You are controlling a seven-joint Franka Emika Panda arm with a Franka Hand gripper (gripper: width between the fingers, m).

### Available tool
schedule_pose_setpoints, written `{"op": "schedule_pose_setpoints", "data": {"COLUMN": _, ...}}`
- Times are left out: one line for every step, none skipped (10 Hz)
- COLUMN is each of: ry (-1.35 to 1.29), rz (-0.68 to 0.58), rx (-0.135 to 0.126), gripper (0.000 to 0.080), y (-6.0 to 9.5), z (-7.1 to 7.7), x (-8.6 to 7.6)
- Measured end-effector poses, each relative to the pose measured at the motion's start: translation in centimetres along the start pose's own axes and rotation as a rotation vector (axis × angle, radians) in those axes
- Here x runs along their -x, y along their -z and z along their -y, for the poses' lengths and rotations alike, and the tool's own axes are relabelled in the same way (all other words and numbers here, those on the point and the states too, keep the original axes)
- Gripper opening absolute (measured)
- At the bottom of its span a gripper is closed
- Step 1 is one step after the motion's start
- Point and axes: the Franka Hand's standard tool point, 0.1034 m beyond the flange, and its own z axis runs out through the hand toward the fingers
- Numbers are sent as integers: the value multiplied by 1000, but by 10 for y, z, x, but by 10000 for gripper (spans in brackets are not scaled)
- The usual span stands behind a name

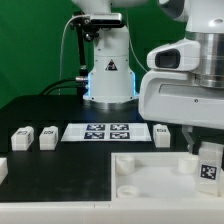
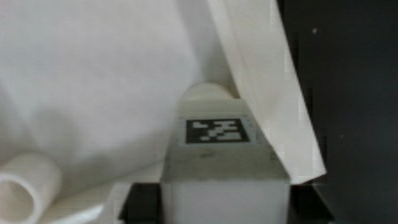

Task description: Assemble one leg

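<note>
In the exterior view, the gripper (image 1: 204, 150) hangs at the exterior view's right above the large white square tray-like panel (image 1: 150, 178) on the dark counter (image 1: 60, 185). Its jaws are clamped on the small white plastic block-like leg (image 1: 208, 168), which bears a black-and-white tag. The marker board (image 1: 108, 131) lies farther back.

In the wrist view, the leg (image 2: 217, 150) sits between the jaws with its tag facing the camera, and the panel (image 2: 89, 90) lies behind it.

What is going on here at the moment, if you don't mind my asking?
The Panda arm's gripper is closed on one white leg, holding it upright at the large white panel on the exterior view's right. Whether the leg is touching the panel cannot be told. Three spare legs lie loose on the black table beside the marker board.
</note>
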Motion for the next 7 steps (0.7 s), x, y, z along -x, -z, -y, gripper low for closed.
{"op": "schedule_pose_setpoints", "data": {"ry": -153, "rz": -8, "rx": 0, "gripper": 290, "y": 0, "z": 0, "x": 0}}
{"op": "schedule_pose_setpoints", "data": {"ry": -311, "rz": -9, "rx": 0, "gripper": 290, "y": 0, "z": 0, "x": 0}}
{"op": "schedule_pose_setpoints", "data": {"ry": -509, "rz": -1, "rx": -25, "gripper": 290, "y": -1, "z": -2, "x": -2}}
{"op": "schedule_pose_setpoints", "data": {"ry": -703, "rz": 18, "rx": -66, "gripper": 290, "y": -1, "z": -4, "x": -2}}
{"op": "schedule_pose_setpoints", "data": {"ry": -910, "rz": 32, "rx": -94, "gripper": 291, "y": -1, "z": -4, "x": -1}}
{"op": "schedule_pose_setpoints", "data": {"ry": -1123, "rz": 34, "rx": -115, "gripper": 291, "y": -2, "z": -4, "x": 0}}
{"op": "schedule_pose_setpoints", "data": {"ry": -1194, "rz": 24, "rx": -120, "gripper": 291, "y": -2, "z": -2, "x": 2}}
